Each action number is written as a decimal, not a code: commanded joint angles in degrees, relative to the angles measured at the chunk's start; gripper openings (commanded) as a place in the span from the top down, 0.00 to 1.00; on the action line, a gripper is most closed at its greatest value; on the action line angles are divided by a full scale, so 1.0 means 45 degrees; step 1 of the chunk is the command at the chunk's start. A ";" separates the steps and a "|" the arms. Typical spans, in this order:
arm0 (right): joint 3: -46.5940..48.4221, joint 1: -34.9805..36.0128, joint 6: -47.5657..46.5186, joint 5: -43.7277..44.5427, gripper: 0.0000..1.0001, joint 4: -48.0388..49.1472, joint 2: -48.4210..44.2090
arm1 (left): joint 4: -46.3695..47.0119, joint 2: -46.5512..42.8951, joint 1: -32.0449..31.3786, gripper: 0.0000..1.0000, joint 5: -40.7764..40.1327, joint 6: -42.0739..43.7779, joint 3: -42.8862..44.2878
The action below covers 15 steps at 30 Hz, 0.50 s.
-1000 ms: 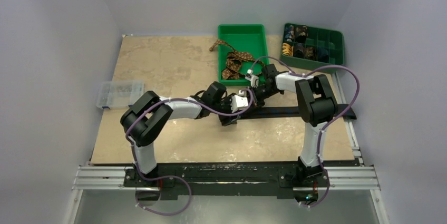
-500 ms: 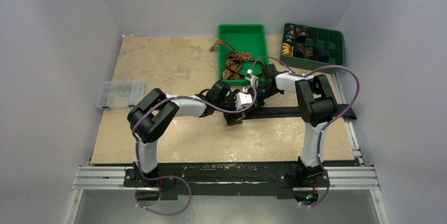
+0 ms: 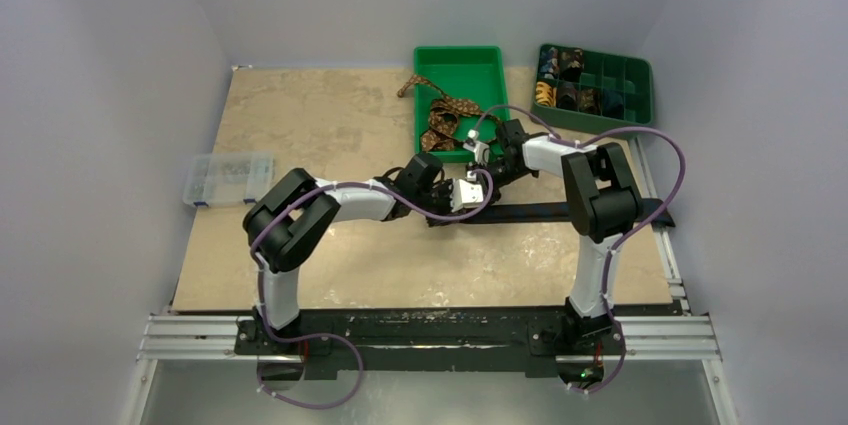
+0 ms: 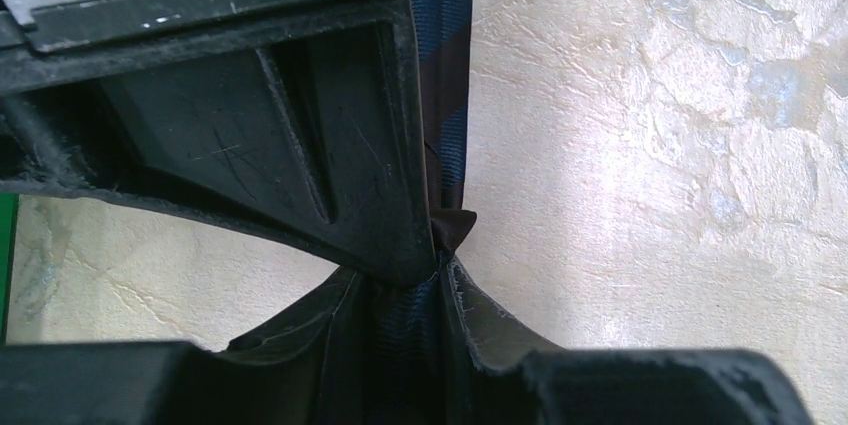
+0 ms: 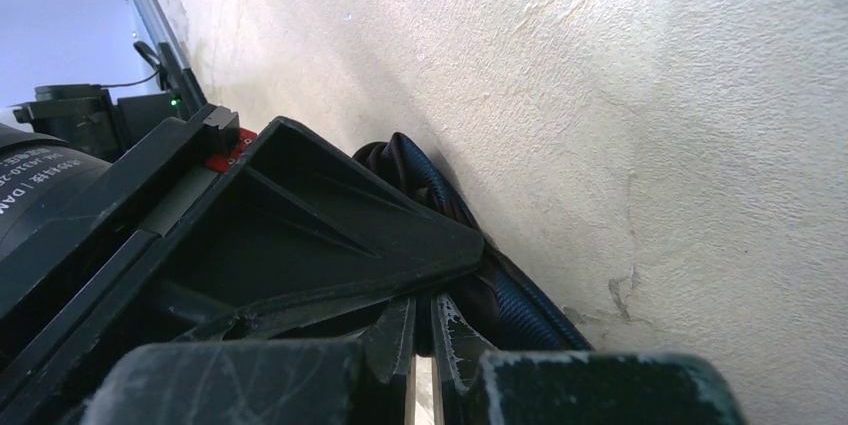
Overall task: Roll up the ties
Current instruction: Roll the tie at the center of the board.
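Note:
A dark navy tie (image 3: 570,211) lies in a straight line across the table towards the right edge. My left gripper (image 3: 442,209) is part open around its left end; in the left wrist view the jaws (image 4: 440,265) stand around the navy fabric (image 4: 447,95), which runs up and away over the table. My right gripper (image 3: 468,188) is right beside it, its jaws (image 5: 420,310) closed on the same tie next to a small rolled coil (image 5: 430,185). A brown patterned tie (image 3: 445,117) lies bunched in the green tray, one end over the tray's left edge.
The green tray (image 3: 460,57) stands at the back centre. A green compartment box (image 3: 615,85) with several rolled ties stands at the back right. A clear plastic box (image 3: 228,178) sits at the table's left edge. A metal rail (image 3: 430,337) runs along the near edge.
My left arm has stretched further right and away, bringing the tie's left end closer to my right gripper. The right arm has barely moved.

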 commanded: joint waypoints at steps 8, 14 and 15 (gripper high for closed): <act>0.0073 0.0007 -0.0587 0.1191 1.00 0.0554 0.0078 | -0.1468 -0.0452 0.0263 0.56 0.0754 0.0154 -0.0346; -0.0584 0.0001 -0.0873 0.2301 1.00 0.1278 0.0504 | 0.1613 -0.1559 0.1086 0.42 0.1350 -0.1915 -0.1736; -0.0705 0.0010 -0.0945 0.2447 1.00 0.1326 0.0458 | 0.2042 -0.1768 0.1108 0.41 0.1295 -0.1984 -0.2077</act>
